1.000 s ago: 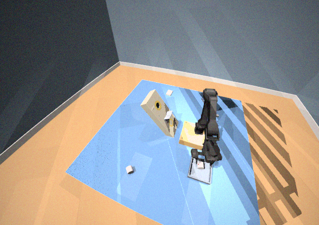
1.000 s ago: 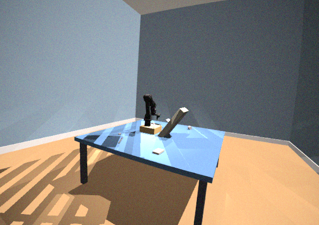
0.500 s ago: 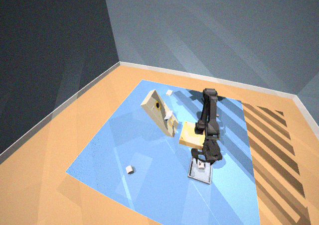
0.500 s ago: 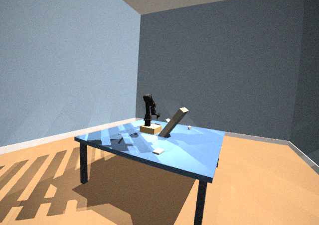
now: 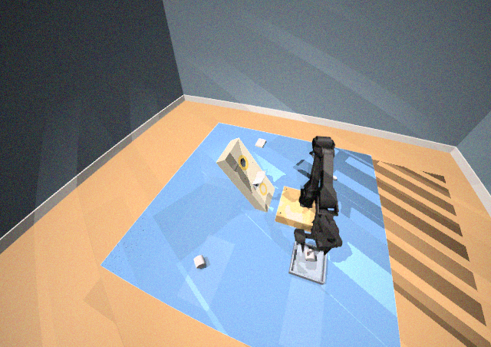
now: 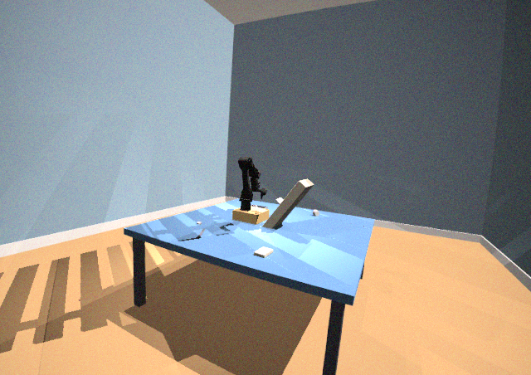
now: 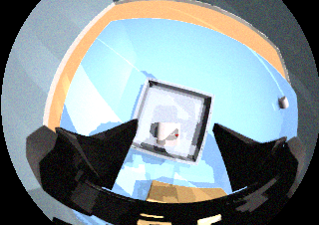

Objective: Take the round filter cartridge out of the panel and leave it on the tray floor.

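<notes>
The pale cartridge [image 5: 309, 255] [image 7: 167, 133] lies inside the grey tray [image 5: 308, 272] [image 7: 188, 102], near the wall on the robot's side. It looks like a short cylinder on its side, with a small red mark; its slots cannot be made out. My gripper [image 5: 314, 249] [image 7: 176, 124] is open and empty above the tray, its fingers apart on either side of the cartridge in the wrist view. No contact with the cartridge shows. The tilted cream panel [image 5: 245, 188] [image 6: 288, 204] has a dark round opening in a yellow ring [image 5: 247, 163].
The robot stands by a yellow block [image 5: 291, 219] [image 6: 245, 216] between panel and tray. A white flap [image 5: 258, 177] sticks out from the panel. A small white piece [image 5: 199, 261] [image 6: 315, 212] [image 7: 283, 103] and a flat white block [image 5: 260, 142] [image 6: 263, 251] lie on the blue table.
</notes>
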